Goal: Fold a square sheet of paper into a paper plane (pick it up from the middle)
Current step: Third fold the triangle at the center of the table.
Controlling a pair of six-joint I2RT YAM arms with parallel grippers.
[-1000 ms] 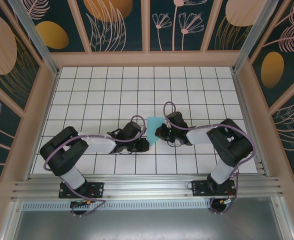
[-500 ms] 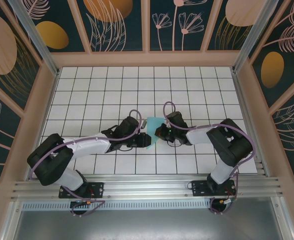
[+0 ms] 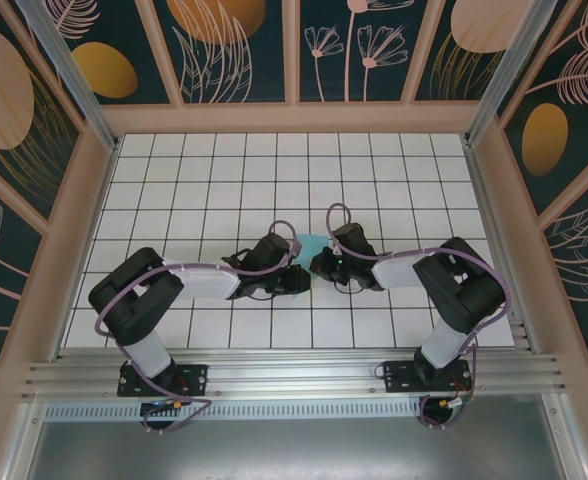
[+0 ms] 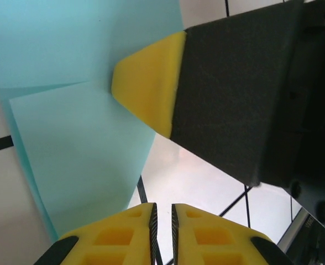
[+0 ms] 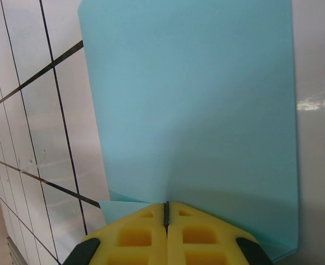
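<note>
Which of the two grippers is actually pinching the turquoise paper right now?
The right gripper: its yellow fingers are closed on the folded light turquoise paper sheet. The left gripper's fingers show a thin gap with no paper in it.

The square sheet of paper [image 3: 310, 243] is positioned mid-bench [image 3: 224, 180], flanked at its near side by the left pincer [image 3: 294, 283] and the right pincer [image 3: 321, 266].

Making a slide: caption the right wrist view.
Right gripper shut on a creased turquoise paper sheet, held over the white tiled table.
</note>
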